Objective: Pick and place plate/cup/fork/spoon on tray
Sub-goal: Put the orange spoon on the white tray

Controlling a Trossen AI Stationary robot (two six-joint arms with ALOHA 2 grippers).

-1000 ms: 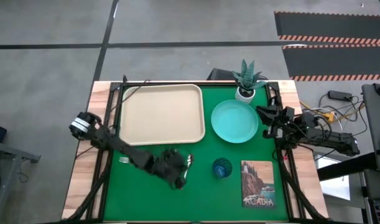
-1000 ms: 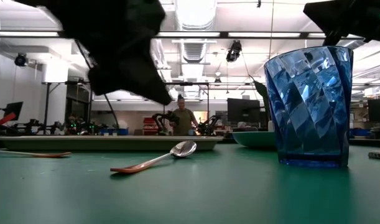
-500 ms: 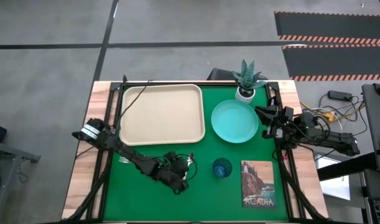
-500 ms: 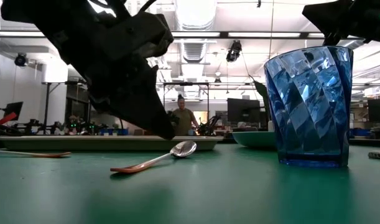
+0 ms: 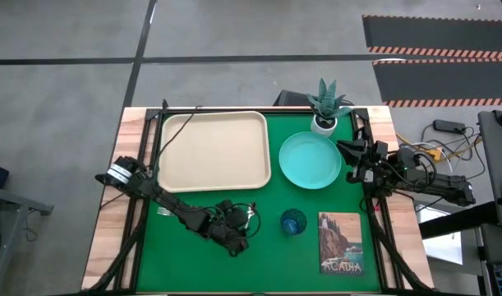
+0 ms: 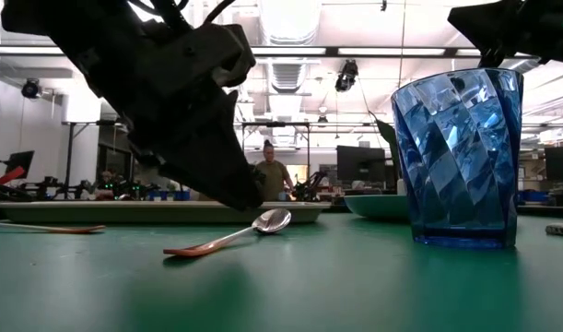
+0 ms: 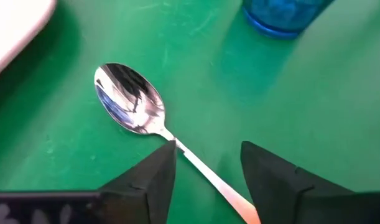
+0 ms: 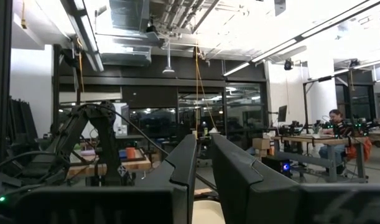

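Observation:
The spoon [image 7: 129, 99] lies flat on the green mat between the tray [image 5: 214, 150] and the cup [image 5: 293, 222]. My left gripper [image 7: 208, 148] is open just above it. Its fingers stand on either side of the handle [image 7: 202, 169] without touching. The low view shows the left gripper [image 6: 242, 192] hanging clear above the spoon [image 6: 230, 238]. The fork [image 5: 164, 211] lies left of my arm. The turquoise plate [image 5: 310, 159] rests right of the tray. My right gripper [image 5: 353, 158] waits shut at the plate's right rim, pointing level.
A white pot with a green plant [image 5: 326, 108] stands behind the plate. The "Acadia" card [image 5: 341, 242] lies right of the cup. The blue cup [image 6: 458, 157] stands close to the spoon's right. The tray [image 6: 170, 212] holds nothing.
My left gripper has come down toward the spoon and now hangs just above its handle. The spoon, cup, plate and fork have stayed where they were.

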